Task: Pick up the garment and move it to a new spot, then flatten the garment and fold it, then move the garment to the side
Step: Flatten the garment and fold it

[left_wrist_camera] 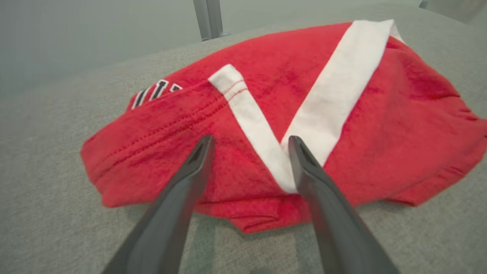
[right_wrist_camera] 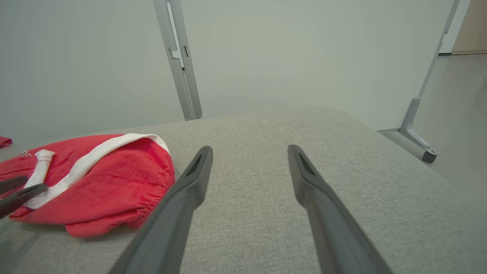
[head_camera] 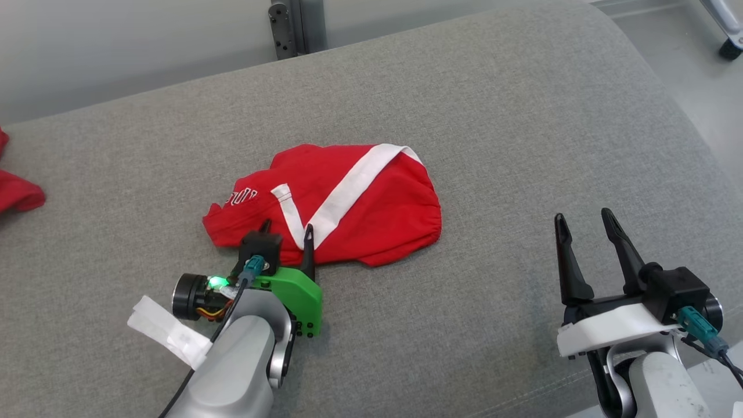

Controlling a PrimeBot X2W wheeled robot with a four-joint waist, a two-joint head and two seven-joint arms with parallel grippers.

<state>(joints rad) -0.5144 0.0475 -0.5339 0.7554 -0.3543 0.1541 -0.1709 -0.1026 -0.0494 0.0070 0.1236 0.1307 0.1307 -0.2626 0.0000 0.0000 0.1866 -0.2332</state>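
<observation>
Nearest, at lower right: right gripper (head_camera: pixel 583 215), fingers spread wide, holding nothing, poised over the grey cushion (head_camera: pixel 493 325). Left gripper (head_camera: pixel 287 225) likewise spread, empty, tips at the near hem of the red garment (head_camera: pixel 371 203), with the point of its white stripe between them. Garment crumpled mid-cushion. Well off to the left, another red cloth (head_camera: pixel 17 191).

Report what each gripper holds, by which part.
Nothing held. Left gripper open over the near edge of the crumpled red white-striped garment; right gripper open above grey fabric surface.
</observation>
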